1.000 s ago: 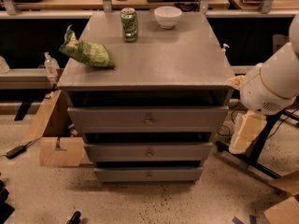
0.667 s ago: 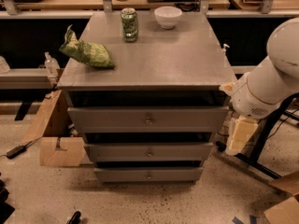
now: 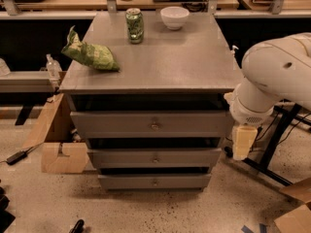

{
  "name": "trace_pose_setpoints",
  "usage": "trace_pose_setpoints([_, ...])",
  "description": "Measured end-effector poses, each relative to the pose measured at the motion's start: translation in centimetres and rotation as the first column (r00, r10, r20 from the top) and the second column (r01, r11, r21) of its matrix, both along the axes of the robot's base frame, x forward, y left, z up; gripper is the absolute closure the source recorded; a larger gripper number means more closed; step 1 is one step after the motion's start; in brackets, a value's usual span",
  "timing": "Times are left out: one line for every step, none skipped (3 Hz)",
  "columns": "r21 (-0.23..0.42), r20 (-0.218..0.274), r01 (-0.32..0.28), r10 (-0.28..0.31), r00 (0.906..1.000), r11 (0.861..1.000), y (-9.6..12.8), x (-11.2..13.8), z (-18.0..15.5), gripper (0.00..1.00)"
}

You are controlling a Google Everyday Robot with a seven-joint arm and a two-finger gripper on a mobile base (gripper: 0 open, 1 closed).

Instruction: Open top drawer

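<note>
The top drawer [image 3: 121, 125] is the widest grey front under the cabinet top, with a small brass knob [image 3: 155, 125] at its centre and a dark gap above it. Two narrower grey drawers [image 3: 154, 158] sit below it, each with a like knob. My white arm [image 3: 277, 76] reaches in from the right. My cream-coloured gripper [image 3: 243, 142] hangs from its lower end, to the right of the cabinet at about the height of the second drawer. It is apart from the drawer fronts and well right of the knob.
On the cabinet top [image 3: 165, 62] lie a green chip bag [image 3: 90, 55], a green can [image 3: 134, 25] and a white bowl [image 3: 174, 17]. A cardboard box [image 3: 56, 140] stands at the left, a black stand leg [image 3: 277, 144] at the right, and a black cable adapter [image 3: 17, 156] lies on the floor.
My arm has swung further into view from the right and now looms larger beside the cabinet. The gripper stays to the right of the drawers. The drawers have not moved.
</note>
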State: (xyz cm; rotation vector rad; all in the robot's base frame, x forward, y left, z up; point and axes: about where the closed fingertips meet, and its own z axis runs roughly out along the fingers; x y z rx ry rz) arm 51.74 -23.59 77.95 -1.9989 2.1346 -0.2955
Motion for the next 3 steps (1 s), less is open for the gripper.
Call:
trace_pose_setpoints([-0.032, 0.003, -0.004, 0.004, 1.0, 0.999, -0.3, 0.5, -0.3, 0.0])
trace_pose_setpoints([-0.028, -0.013, -0.019, 0.018, 0.9997, 0.999, 0.3, 1.1, -1.3, 0.0])
trace_pose_setpoints([0.002, -0.036, -0.019, 0.019, 0.9992, 1.0, 0.8, 2.3, -4.0, 0.0])
